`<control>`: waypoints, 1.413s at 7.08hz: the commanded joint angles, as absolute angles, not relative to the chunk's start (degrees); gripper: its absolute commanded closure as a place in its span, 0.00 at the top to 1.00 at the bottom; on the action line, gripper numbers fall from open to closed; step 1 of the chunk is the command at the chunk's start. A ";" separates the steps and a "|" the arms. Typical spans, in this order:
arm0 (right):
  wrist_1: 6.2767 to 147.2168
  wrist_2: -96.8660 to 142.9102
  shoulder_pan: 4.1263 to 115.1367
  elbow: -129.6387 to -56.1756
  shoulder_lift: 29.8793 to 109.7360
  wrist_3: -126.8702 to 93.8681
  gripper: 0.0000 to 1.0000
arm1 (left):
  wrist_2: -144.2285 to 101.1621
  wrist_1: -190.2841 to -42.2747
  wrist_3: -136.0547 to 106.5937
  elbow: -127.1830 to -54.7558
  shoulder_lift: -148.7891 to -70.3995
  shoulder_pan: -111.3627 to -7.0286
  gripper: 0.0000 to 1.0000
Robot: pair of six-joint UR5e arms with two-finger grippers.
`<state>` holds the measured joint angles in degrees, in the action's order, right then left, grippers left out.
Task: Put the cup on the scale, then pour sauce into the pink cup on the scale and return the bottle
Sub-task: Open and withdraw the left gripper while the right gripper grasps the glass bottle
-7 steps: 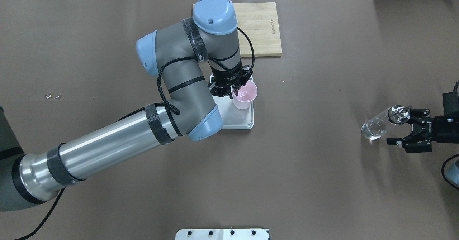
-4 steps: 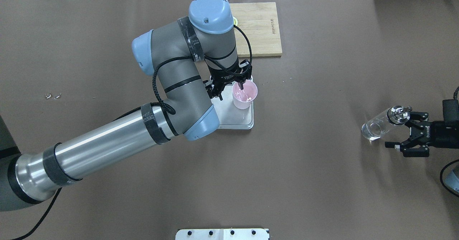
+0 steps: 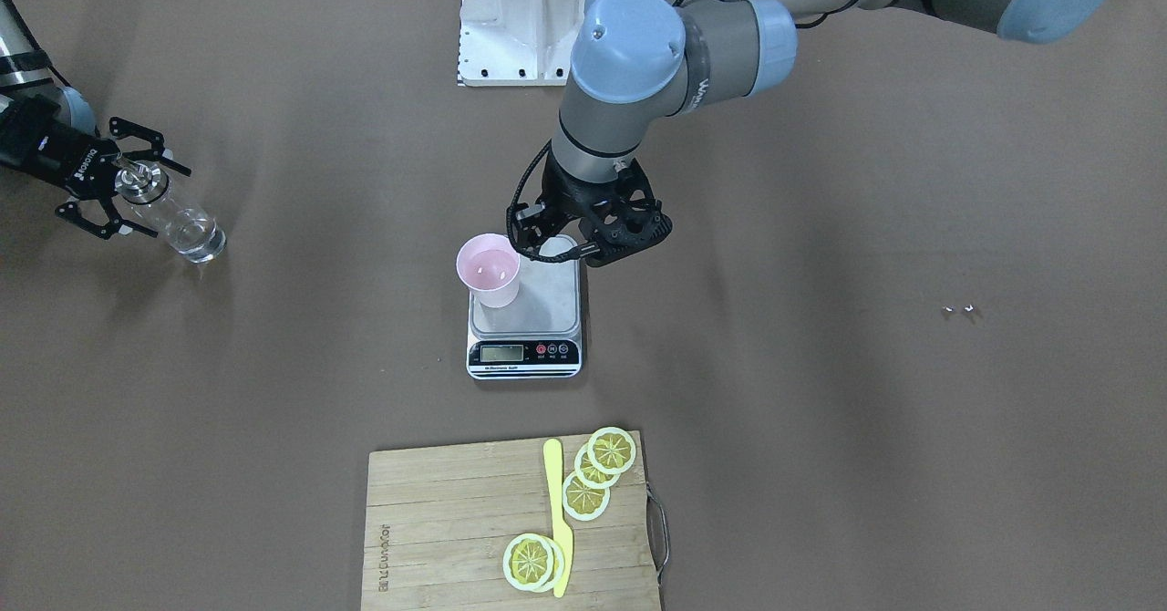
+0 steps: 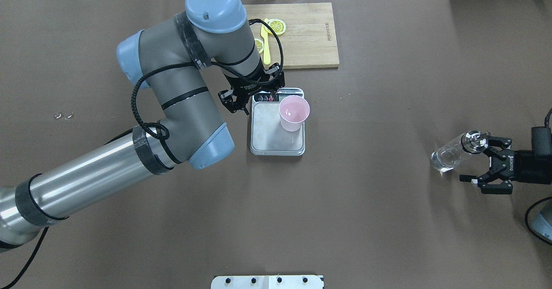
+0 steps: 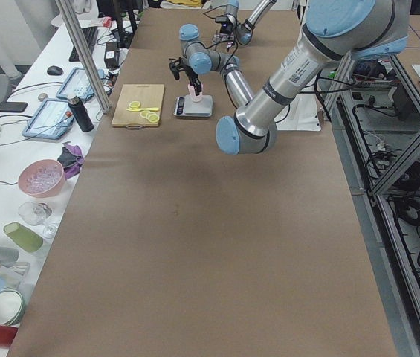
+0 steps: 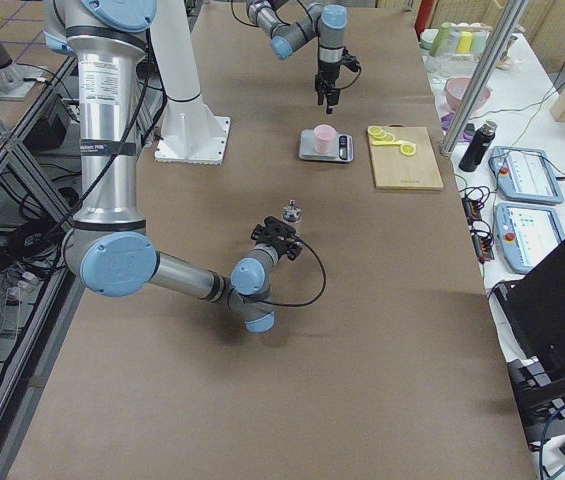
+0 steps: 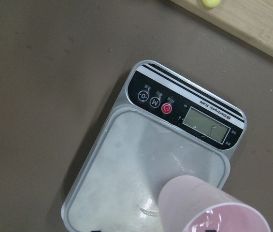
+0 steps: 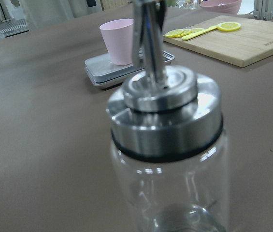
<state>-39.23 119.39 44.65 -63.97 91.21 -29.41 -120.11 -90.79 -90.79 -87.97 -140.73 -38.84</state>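
Note:
The pale pink cup (image 4: 294, 113) stands upright on the right side of the silver scale (image 4: 269, 133), and shows in the left wrist view (image 7: 208, 208) on the scale's platform (image 7: 122, 188). My left gripper (image 4: 251, 98) is open and empty, raised above the scale's display end, apart from the cup. The clear glass bottle (image 4: 450, 155) with a silver spout stands on the table at the far right. My right gripper (image 4: 485, 161) is open, its fingers either side of the bottle's top, not closed on it. The bottle fills the right wrist view (image 8: 167, 145); its liquid is hard to make out.
A bamboo cutting board (image 4: 310, 34) with lemon slices (image 3: 597, 470) and a yellow knife (image 3: 556, 511) lies just beyond the scale. A white mounting plate (image 4: 267, 281) sits at the near edge. Small metal bits (image 4: 63, 115) lie far left.
My left gripper has opened, let go of the cup's rim and drawn back to the left and up. The cup stays on the scale. My right gripper shifted slightly, still open.

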 commanded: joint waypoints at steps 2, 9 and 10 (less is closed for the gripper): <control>-39.20 118.48 44.21 -62.94 88.79 -28.65 1.00 | -121.20 -86.75 -79.32 -97.45 -132.48 -43.58 0.80; -39.29 117.60 44.21 -62.31 87.45 -28.39 0.52 | -126.91 -86.66 -48.32 -105.37 -112.97 -57.46 0.99; -39.37 117.60 44.38 -62.40 87.63 -28.13 0.42 | -127.87 -86.66 -42.68 -105.38 -111.03 -60.09 0.99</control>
<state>-39.31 117.61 44.23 -62.30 87.46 -28.39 -127.06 -86.66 -49.70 -104.97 -113.85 -57.15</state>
